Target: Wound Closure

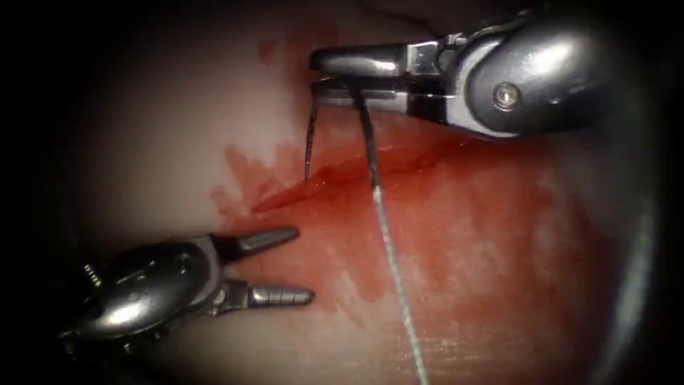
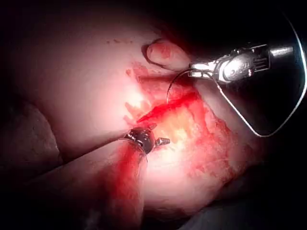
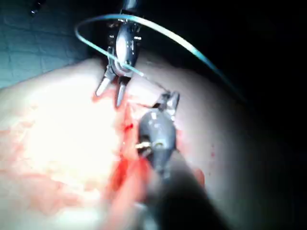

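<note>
Above the cut (image 1: 313, 187), the right tool (image 1: 320, 75) grips the needle (image 1: 311, 139) near its middle, tip at the wound edge. Left tool (image 1: 303, 264) gapes empty nearby. Thread (image 1: 388, 242) could snag; a loose grip might let the needle twist.

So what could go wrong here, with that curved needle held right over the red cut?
The right tool grips the needle near its middle, its tip at the cut; the needle might swivel in the jaws. The thread trails loose across the tissue and could snag. The left tool, open and holding nothing, steadies no edge of the cut.
</note>
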`<state>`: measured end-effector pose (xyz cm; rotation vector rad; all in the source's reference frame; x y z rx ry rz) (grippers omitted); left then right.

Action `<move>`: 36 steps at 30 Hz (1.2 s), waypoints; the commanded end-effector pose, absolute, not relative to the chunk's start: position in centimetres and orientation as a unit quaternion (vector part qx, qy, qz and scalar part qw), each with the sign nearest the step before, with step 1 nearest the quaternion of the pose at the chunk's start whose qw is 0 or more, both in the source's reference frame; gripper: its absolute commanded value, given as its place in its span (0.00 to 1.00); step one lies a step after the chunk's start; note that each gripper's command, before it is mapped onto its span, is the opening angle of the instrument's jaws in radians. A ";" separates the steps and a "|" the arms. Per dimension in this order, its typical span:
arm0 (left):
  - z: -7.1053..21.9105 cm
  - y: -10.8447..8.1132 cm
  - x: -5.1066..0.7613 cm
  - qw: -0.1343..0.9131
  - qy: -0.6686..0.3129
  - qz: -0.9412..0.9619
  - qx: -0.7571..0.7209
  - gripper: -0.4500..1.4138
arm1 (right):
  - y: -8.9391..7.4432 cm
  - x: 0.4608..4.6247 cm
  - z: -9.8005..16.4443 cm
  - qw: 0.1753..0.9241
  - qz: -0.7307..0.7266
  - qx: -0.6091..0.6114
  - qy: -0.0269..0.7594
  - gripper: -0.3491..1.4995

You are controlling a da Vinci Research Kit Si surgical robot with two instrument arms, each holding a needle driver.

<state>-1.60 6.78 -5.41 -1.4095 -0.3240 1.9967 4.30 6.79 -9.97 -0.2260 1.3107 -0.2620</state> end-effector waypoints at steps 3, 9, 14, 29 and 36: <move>-5.4 6.8 -1.69 0.331 -0.121 0.765 -0.539 0.61 | 6.9 4.46 -9.8 0.777 -0.128 -0.106 0.607 0.00; -5.4 6.8 -1.73 0.334 -0.119 0.765 -0.538 0.61 | 6.9 4.50 -9.6 0.783 -0.146 -0.108 0.595 0.00; -5.4 6.9 -1.76 0.336 -0.120 0.764 -0.538 0.60 | 7.0 4.46 -9.5 0.783 -0.161 -0.119 0.589 0.00; -5.4 7.0 -1.78 0.338 -0.117 0.764 -0.537 0.58 | 7.0 4.54 -9.5 0.787 -0.174 -0.126 0.578 0.00; -5.4 7.0 -1.80 0.339 -0.115 0.765 -0.536 0.57 | 7.0 4.55 -9.5 0.786 -0.176 -0.129 0.579 0.00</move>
